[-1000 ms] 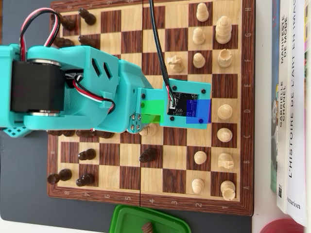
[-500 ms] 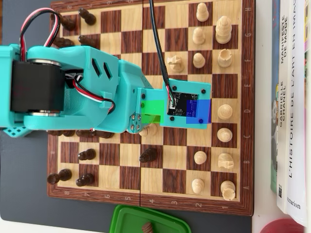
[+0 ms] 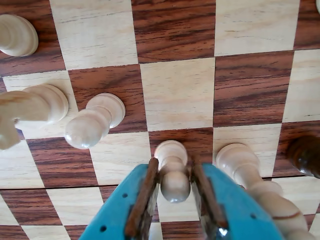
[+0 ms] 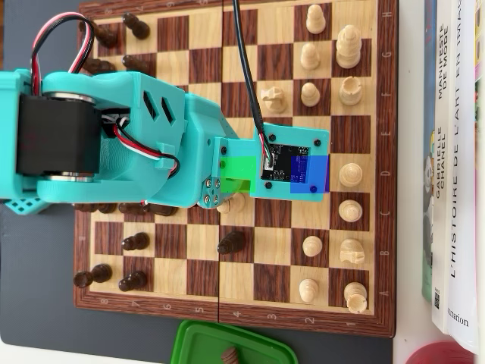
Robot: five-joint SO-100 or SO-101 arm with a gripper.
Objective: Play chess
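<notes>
In the wrist view my gripper [image 3: 175, 169] is shut on a light wooden pawn [image 3: 173, 175], with a jaw on each side of its neck. The pawn's base is over a dark square of the chessboard [image 3: 177, 92]; whether it is lifted is unclear. A taller light piece [image 3: 242, 165] stands close on the right, and a dark piece [image 3: 305, 155] shows at the right edge. A light pawn [image 3: 95, 121] and a light knight [image 3: 32, 107] stand to the left. In the overhead view the teal arm [image 4: 151, 136] covers the mid-board [image 4: 273, 280] and hides the jaws.
Dark pieces [image 4: 136, 241] stand along the board's left side in the overhead view, with one dark bishop [image 4: 231, 242] advanced. Light pieces [image 4: 350, 175] line the right side. Books [image 4: 455, 152] lie off the right edge. A green container [image 4: 204, 341] sits below the board.
</notes>
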